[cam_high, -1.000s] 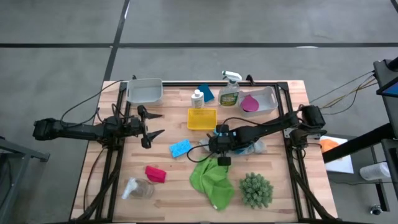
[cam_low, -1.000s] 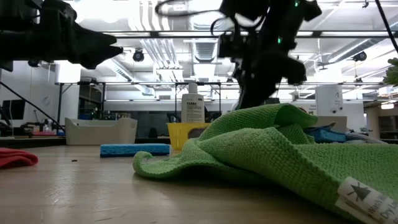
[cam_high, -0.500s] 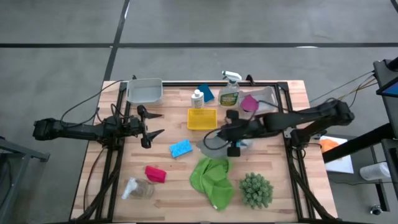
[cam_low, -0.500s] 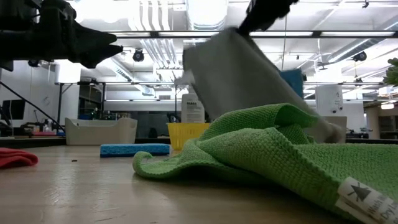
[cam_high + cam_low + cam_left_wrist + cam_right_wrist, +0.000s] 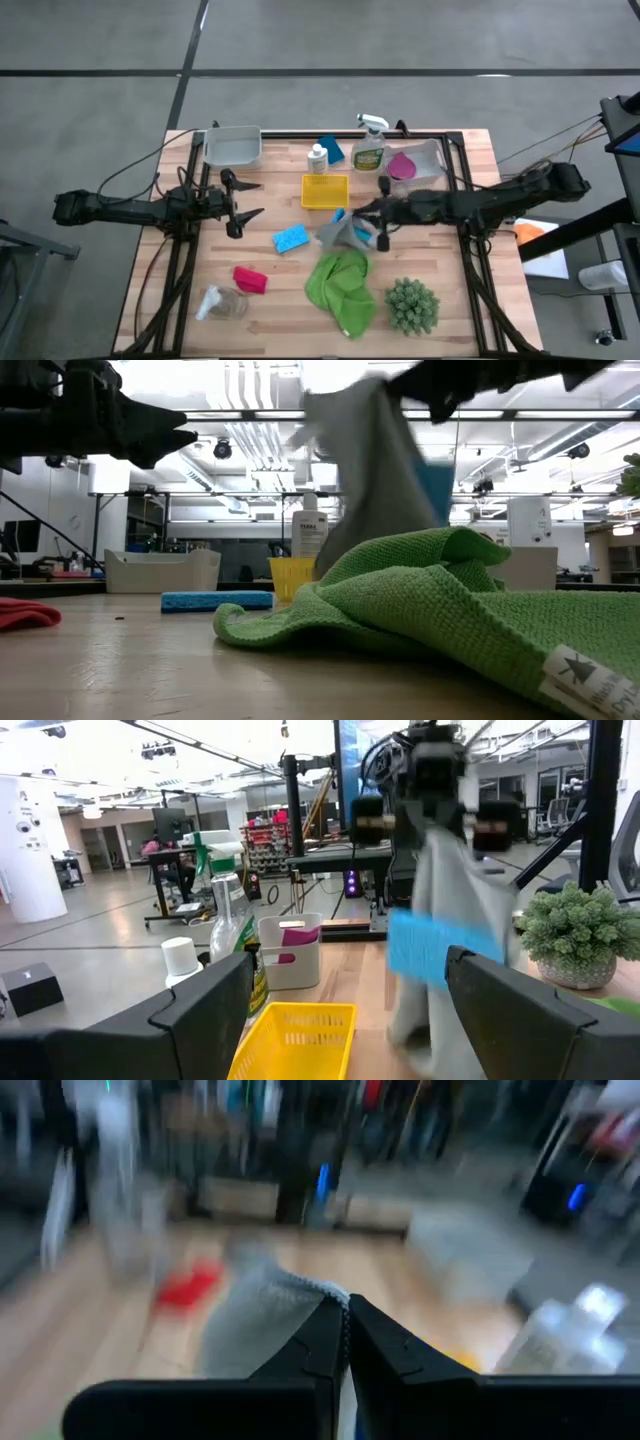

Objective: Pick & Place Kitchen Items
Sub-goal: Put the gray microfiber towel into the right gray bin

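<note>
My right gripper [image 5: 372, 218] is up over the table's middle, shut on a grey cloth [image 5: 345, 233] that hangs from it [image 5: 368, 470]. A blue patch [image 5: 440, 946] shows against the cloth; whether it is a sponge I cannot tell. My left gripper [image 5: 250, 200] waits open at the left, touching nothing. A blue sponge [image 5: 290, 238], a red cloth [image 5: 250, 279], a green cloth [image 5: 342, 290] and a clear jar [image 5: 222, 303] on its side lie on the table. The spray bottle [image 5: 369, 140], the white bottle [image 5: 317, 158] and a second sponge [image 5: 331, 150] are at the back. My right gripper pinches the grey cloth's top edge [image 5: 312, 1294] between its two shut fingers. The fingers come about level from the table's right side. The cloth hangs slack below them; the green cloth hides its lower end in the low view.
A yellow tray [image 5: 325, 190] sits mid-table behind the hanging cloth. A grey bin [image 5: 233, 146] stands at the back left. A pale grey bin [image 5: 432, 158] with a magenta cloth [image 5: 402, 166] stands at the back right. A spiky plant [image 5: 412, 305] is near the front right.
My right gripper has risen from the table beside the green cloth, tipping from pointing down to about level. It stays shut, and the grey cloth has come up off the table and now hangs from it.
</note>
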Controlling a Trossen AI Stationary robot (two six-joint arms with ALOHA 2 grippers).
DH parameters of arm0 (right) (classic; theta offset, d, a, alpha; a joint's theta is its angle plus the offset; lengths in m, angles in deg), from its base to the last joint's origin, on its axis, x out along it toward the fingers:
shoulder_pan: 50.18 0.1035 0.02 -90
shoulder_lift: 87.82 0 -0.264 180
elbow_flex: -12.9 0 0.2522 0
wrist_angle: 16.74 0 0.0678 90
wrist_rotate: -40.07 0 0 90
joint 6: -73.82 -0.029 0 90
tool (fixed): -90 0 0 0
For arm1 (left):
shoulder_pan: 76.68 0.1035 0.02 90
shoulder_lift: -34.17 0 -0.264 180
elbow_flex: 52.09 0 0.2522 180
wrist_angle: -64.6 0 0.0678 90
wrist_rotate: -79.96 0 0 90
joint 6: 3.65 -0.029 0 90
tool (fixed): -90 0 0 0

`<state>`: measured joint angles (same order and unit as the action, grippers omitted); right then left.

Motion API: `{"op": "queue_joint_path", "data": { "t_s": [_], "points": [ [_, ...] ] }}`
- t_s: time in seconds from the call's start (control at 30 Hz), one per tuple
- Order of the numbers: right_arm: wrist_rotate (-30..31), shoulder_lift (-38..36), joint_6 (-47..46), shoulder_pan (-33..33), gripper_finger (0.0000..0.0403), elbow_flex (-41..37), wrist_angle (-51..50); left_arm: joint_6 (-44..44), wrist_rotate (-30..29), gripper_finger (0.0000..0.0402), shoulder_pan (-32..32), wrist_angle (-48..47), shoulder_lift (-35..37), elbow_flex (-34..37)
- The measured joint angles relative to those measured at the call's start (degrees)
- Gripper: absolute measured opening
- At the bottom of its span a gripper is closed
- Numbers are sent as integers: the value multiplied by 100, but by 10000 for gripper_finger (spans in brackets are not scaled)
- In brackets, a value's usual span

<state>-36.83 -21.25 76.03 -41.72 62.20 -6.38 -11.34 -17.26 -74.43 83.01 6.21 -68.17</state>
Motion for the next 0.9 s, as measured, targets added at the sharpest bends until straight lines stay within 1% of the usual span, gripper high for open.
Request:
{"op": "queue_joint_path", "data": {
  "t_s": [0.1,0.17,0.23,0.27,0.3,0.37,0.4,0.43,0.5,0.53,0.57,0.63,0.67,0.7,0.73,0.77,0.8,0.87,0.9],
  "points": [
    [-528,-149,8,-64,18,-622,1430,-3,0,331,0,0,0,0],
    [-496,-163,77,-60,18,-990,2283,-24,0,331,0,-3,0,0],
    [-355,-191,62,-62,18,-1195,3223,-28,0,331,2,0,0,0],
    [-335,-199,-14,-88,18,-1207,3291,-40,0,331,2,0,0,0],
    [-336,-225,-42,-122,18,-1199,3026,-51,0,331,2,0,1,0],
    [-364,-248,-33,-154,18,-1078,2114,-79,0,331,7,0,0,0],
    [-220,-212,0,-151,18,-1036,1842,-87,0,331,5,0,0,0],
    [113,-171,61,-138,18,-1023,1843,-88,-1,331,5,0,0,0],
    [883,-96,113,-109,18,-893,2329,-90,0,331,7,0,0,0],
    [948,-91,120,-119,18,-852,2351,-90,-1,331,7,6,0,0],
    [647,-79,132,-180,18,-804,2154,-91,-3,331,11,22,0,0],
    [-553,-15,161,-294,18,-620,1730,-92,16,331,11,26,0,0],
    [-731,30,134,-306,18,-583,1609,-93,21,331,11,39,0,0],
    [-412,90,37,-280,18,-512,1605,-94,21,331,11,39,2,0],
    [177,138,-91,-245,18,-385,1695,-96,22,331,11,37,0,0],
    [506,150,-113,-219,18,-323,1688,-100,38,331,11,37,0,0],
    [268,173,-19,-245,18,-282,1497,-103,41,331,11,43,0,0],
    [-805,244,161,-341,18,-141,1238,-107,59,331,11,35,0,0],
    [-865,301,77,-328,18,-108,1175,-107,71,331,11,42,0,0]
  ]
}}
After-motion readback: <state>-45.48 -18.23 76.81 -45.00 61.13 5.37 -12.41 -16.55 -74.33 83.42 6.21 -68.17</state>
